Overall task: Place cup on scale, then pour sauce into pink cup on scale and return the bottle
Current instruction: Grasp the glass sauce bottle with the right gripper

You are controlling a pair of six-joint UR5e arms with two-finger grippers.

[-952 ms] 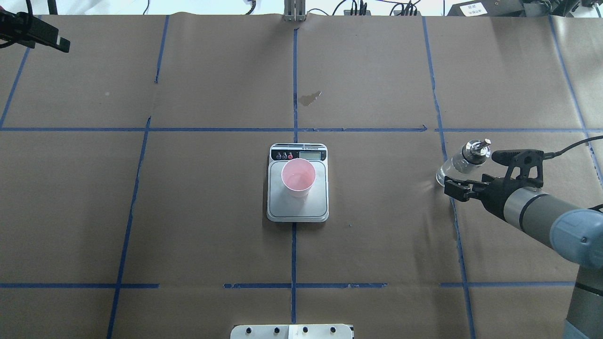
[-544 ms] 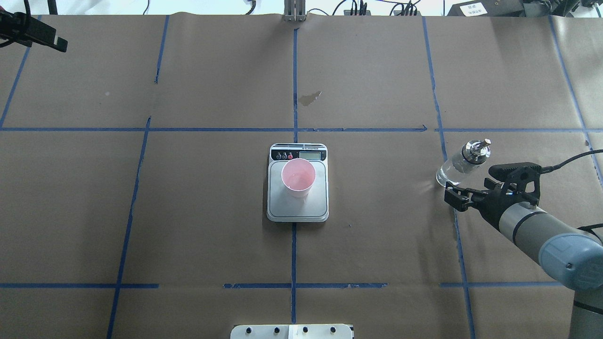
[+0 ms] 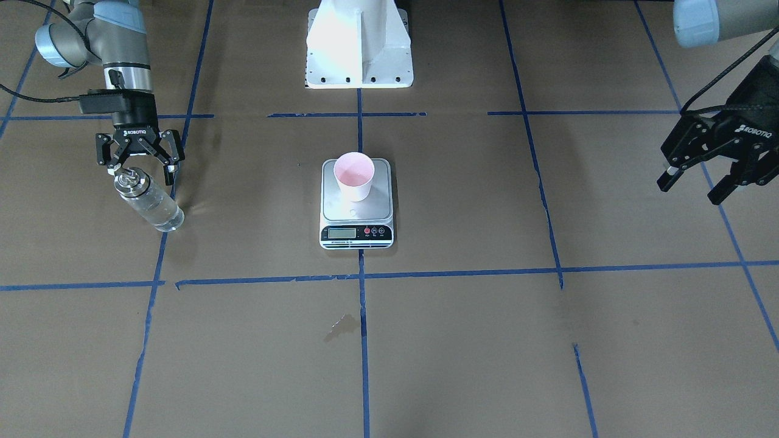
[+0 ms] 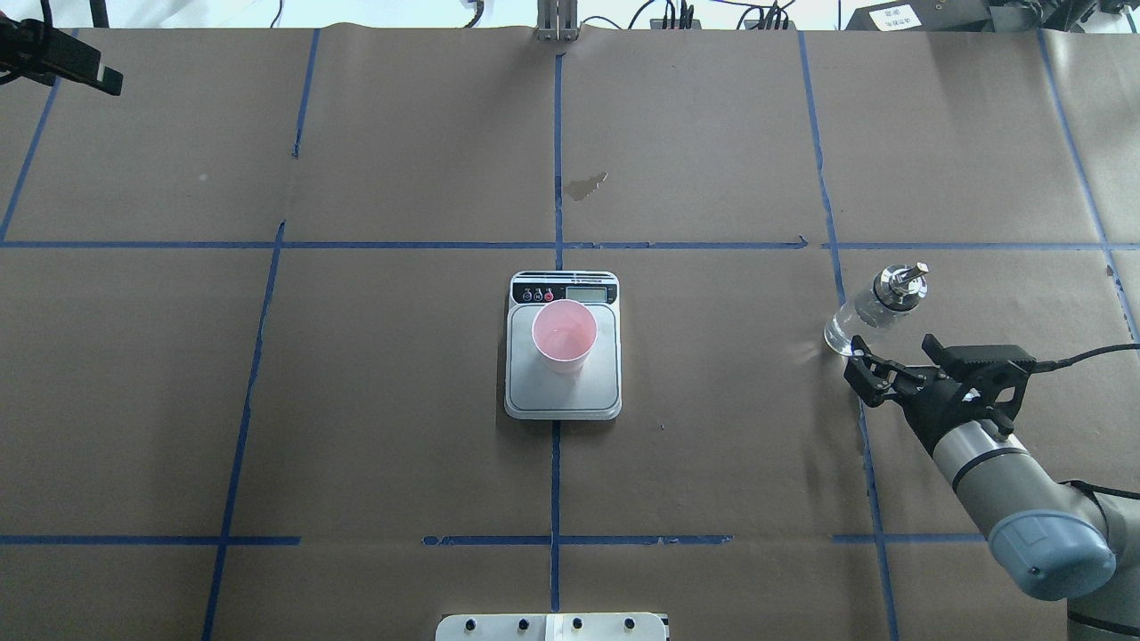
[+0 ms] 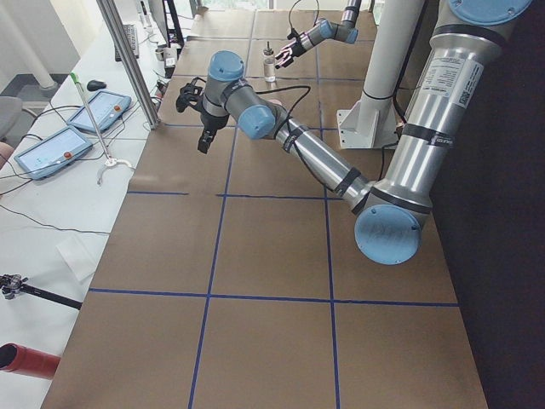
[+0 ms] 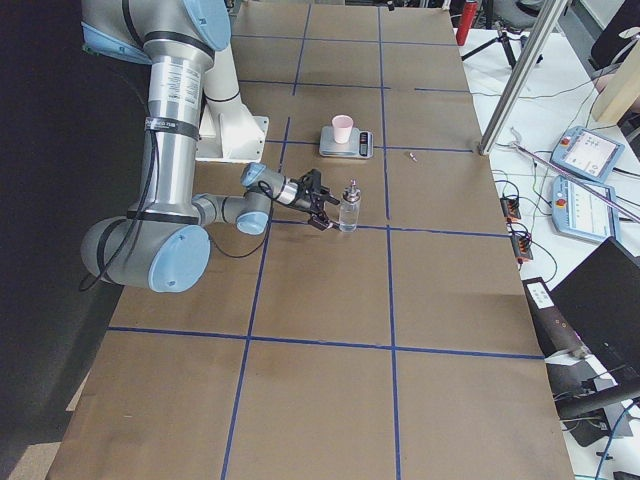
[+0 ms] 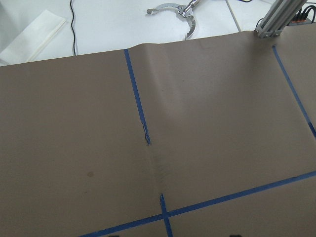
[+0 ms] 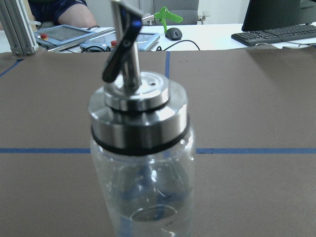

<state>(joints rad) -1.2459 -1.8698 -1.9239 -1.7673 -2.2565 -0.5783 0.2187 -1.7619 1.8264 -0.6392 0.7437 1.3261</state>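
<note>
The small clear glass bottle [image 4: 866, 313] with its shiny silver pour-spout cap stood upright on the brown paper-covered counter [image 4: 712, 445]. It was out on the robot's right side, with its base on one of the blue tape lines [image 4: 828, 214]. In the right wrist view it filled the middle of the picture, with clear, colourless liquid [image 8: 148, 210] showing through the lower glass, though the level was hard to judge.

The right tool [image 4: 862, 372] was low and slanted downward, just beside the bottle on the robot's side. Its two black fingers were spread wide and pointed toward the glass. They held nothing, and the side view from the robot's right showed a small gap between their tips and the bottle.

The flat square kitchen scale [image 4: 525, 392], with its silver-grey platform and white body, lay at the centre of the counter, its display strip facing away from the robot. The small pale pink tapered cup [image 4: 564, 334] stood upright on the platform, toward the display end and well inside its edges. Whether anything lay in the cup could not be told.

The left tool [image 3: 689, 188] hung above the counter far out on the robot's left, well apart from scale and cup. Its fingers were splayed wide and empty. A small dark stain [image 4: 585, 185] marked the paper beyond the scale.
</note>
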